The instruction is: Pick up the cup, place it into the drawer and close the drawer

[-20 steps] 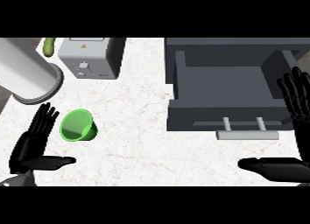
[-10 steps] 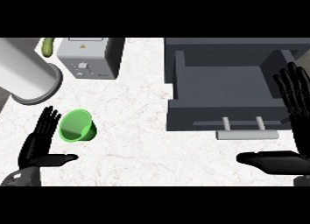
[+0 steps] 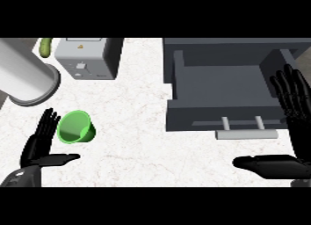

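A green cup [image 3: 77, 127] stands upright on the white marbled counter, mouth up. My left hand [image 3: 40, 146] is just left of it, open, fingers straight and thumb out, not touching it. The dark grey drawer [image 3: 223, 94] stands pulled open at the right, its inside bare, with a pale bar handle [image 3: 246, 134] on its front. My right hand [image 3: 298, 118] is open beside the drawer's right wall, fingers up, thumb stretched left below the handle.
A large grey cylinder [image 3: 19, 77] lies at the upper left. A grey toaster-like box [image 3: 87, 57] stands behind the cup, with a green vegetable [image 3: 46, 47] beside it. The counter's left edge runs near my left hand.
My left hand has moved up and right, closer to the cup. My right hand has shifted slightly up along the drawer's right side.
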